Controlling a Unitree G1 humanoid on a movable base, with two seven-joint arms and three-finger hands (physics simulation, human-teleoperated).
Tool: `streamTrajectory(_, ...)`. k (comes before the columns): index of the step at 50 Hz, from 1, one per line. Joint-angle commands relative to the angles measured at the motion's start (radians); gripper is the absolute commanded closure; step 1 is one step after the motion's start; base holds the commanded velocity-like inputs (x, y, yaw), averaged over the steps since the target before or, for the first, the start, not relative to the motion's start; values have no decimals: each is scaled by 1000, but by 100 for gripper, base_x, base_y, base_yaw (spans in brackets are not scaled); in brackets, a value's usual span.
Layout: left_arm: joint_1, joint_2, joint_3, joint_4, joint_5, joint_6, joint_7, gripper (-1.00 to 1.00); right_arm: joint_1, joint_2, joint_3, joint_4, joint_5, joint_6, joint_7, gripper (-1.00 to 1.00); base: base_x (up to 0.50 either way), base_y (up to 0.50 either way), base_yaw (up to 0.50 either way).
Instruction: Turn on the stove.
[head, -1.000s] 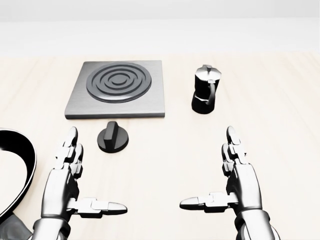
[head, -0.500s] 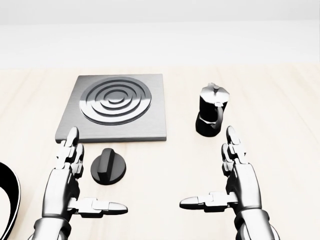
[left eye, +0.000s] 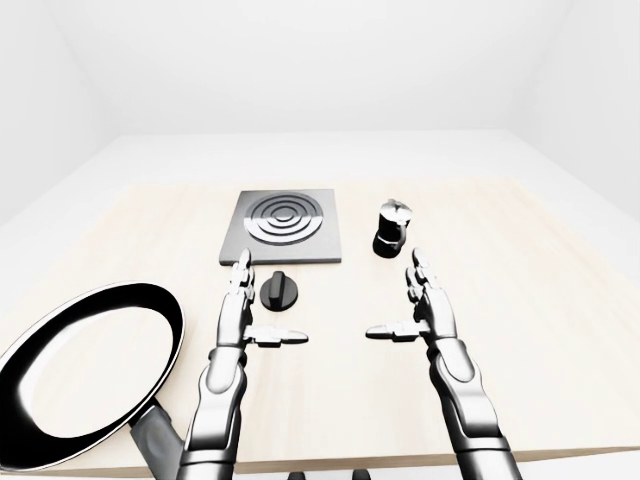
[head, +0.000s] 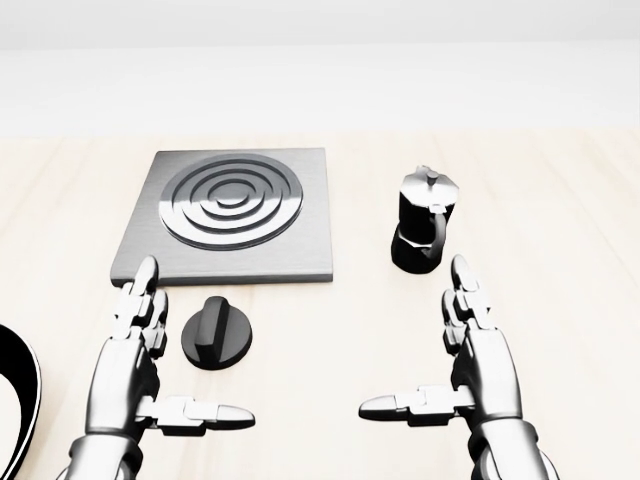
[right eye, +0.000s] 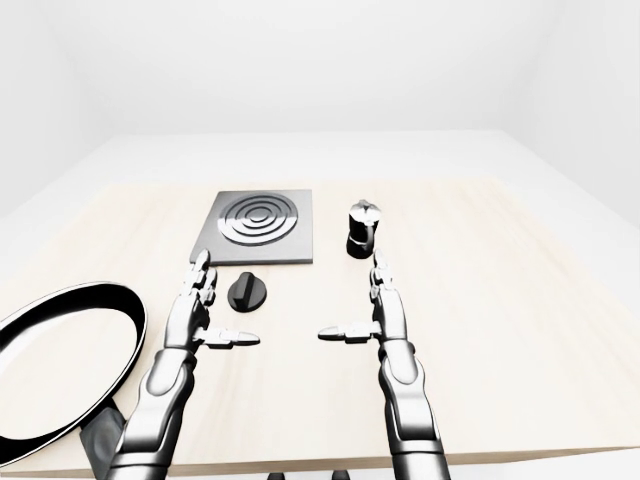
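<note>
A grey square stove plate (head: 305, 250) with dark concentric rings (head: 231, 205) lies on the pale wooden table. Its round black knob (head: 217, 335) sits just below the plate. My left hand (head: 175, 365) is open, fingers straight, thumb out; it hovers just left of the knob and does not touch it. My right hand (head: 440, 355) is open the same way, to the right of the knob and below a black moka pot (head: 424, 234).
A frying pan (left eye: 85, 372) with a black rim and a pale inside lies at the left of the table, its handle over the near edge. The table's (left eye: 540, 300) right part is bare wood. White walls surround it.
From 1.0 s to 0.5 s ago the camera moved closer, so stove, knob and pot shifted down in the picture. Since 0.5 s ago nearly nothing changed; both hands stay open.
</note>
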Motion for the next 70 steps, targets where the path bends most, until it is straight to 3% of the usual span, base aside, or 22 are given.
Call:
streamTrajectory(1, -25, 6, 7, 53, 4, -8, 1, -100, 0, 0, 1, -1, 0, 6, 2, -100, 0, 0, 0)
streamTrajectory(12, -86, 20, 17, 170, 21, -30, 5, -100, -1, 0, 1, 2, 2, 8, 4, -100, 0, 0, 0)
streamTrajectory(25, -128, 24, 9, 266, 35, -30, -8, -100, -5, -1, -1, 9, 4, 9, 6, -100, 0, 0, 0)
streamTrajectory(70, -131, 19, -1, 314, 43, -30, -31, -100, -6, 0, 1, 12, 2, 12, 6, -100, 0, 0, 0)
